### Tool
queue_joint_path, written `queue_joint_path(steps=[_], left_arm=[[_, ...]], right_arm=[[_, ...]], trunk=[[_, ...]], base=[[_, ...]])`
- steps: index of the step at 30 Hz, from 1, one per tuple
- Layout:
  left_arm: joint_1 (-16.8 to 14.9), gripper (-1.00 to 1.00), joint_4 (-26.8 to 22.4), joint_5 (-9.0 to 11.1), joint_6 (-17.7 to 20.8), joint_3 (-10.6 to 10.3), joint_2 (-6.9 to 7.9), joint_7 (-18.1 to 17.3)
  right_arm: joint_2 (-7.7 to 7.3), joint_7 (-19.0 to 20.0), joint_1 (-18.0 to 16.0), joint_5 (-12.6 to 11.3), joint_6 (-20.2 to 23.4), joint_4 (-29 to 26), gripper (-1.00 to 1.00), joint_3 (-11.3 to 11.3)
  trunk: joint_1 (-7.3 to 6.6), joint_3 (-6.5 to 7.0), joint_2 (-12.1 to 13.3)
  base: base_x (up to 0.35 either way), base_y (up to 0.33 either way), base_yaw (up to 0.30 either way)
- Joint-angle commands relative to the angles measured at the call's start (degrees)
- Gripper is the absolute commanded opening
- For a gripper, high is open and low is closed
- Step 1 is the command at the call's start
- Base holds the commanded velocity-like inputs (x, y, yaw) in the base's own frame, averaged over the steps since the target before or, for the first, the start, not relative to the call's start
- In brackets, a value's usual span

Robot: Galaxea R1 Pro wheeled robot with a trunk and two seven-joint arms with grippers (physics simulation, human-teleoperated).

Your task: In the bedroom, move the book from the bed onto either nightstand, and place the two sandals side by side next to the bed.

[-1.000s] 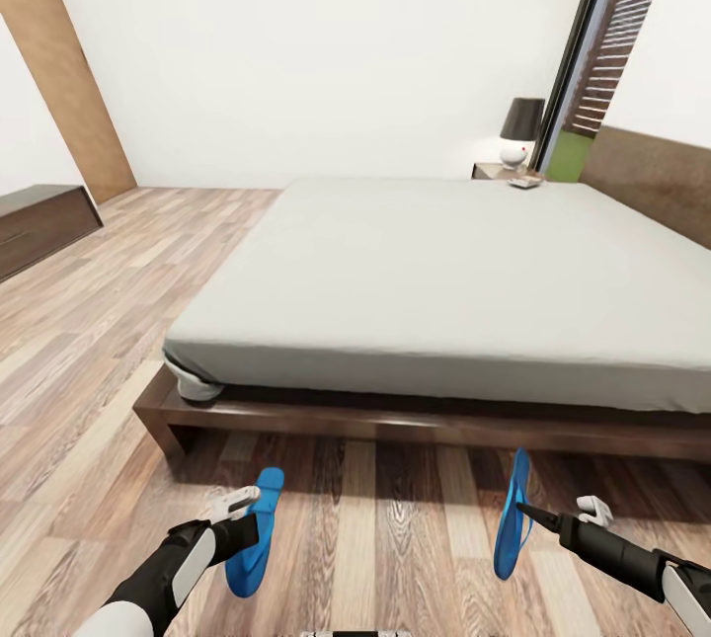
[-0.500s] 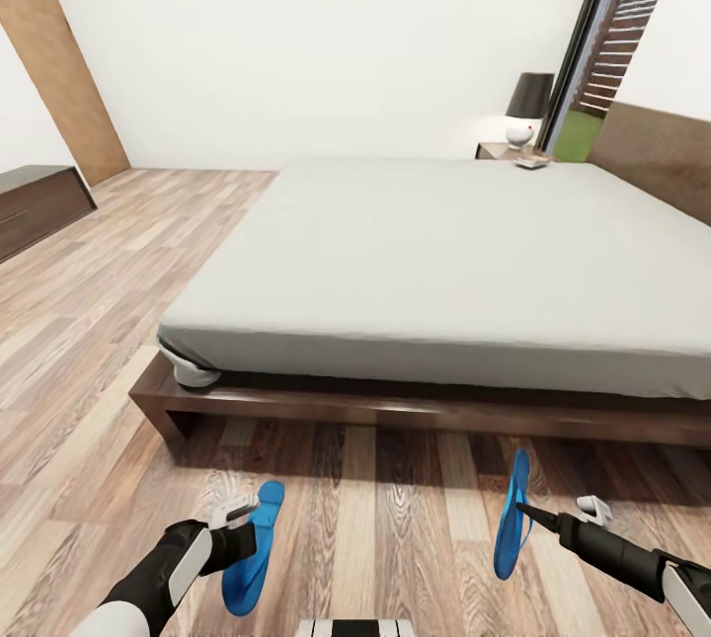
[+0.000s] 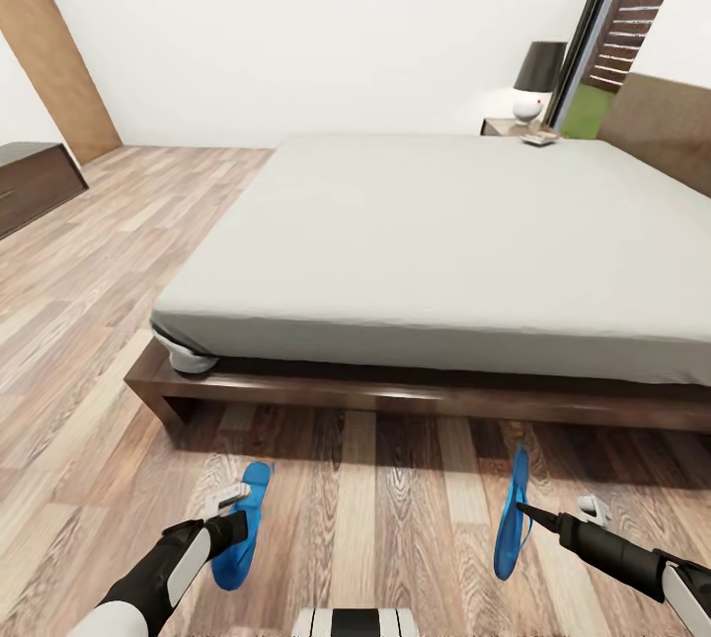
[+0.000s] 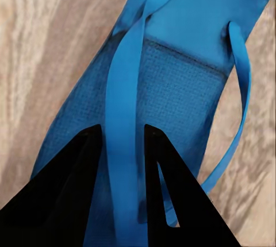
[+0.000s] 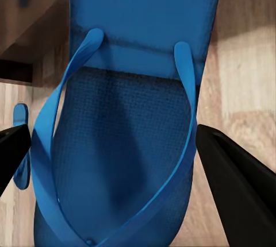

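book point(image 3: 540, 138) lay on far nightstand point(image 3: 506, 126): done | left tool point(image 3: 229, 511) clamped left sandal point(image 3: 240, 525) strap | right tool point(image 3: 538, 519), spread, held right sandal point(image 3: 511, 515) | both over floor beside bed's near long side, well apart; pairing left

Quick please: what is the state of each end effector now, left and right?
Left end effector: shut on a strap of one bright blue flat flip-flop sandal.
Right end effector: shut on the other blue sandal, fingers at its sides.
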Motion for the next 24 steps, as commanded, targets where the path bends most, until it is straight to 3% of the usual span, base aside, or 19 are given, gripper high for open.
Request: queue_joint_path(steps=[1,24], left_arm=[[0.0,-1.0,-0.1,0.8,0.1,0.0,-0.01,0.9],[0.0,-1.0,-0.1,1.0,-0.1,-0.2,-0.22,1.9]], right_arm=[[-0.01,0.1,0.0,-0.4,0.5,0.0,-1.0,-0.1],[-0.01,0.1,0.0,-0.4,0.5,0.0,-1.0,-0.1]], trunk=[[0.01,-0.27,0.0],[0.6,-5.36,-0.3]], base=[[0.0,0.0,0.0],[0.0,0.0,0.0]])
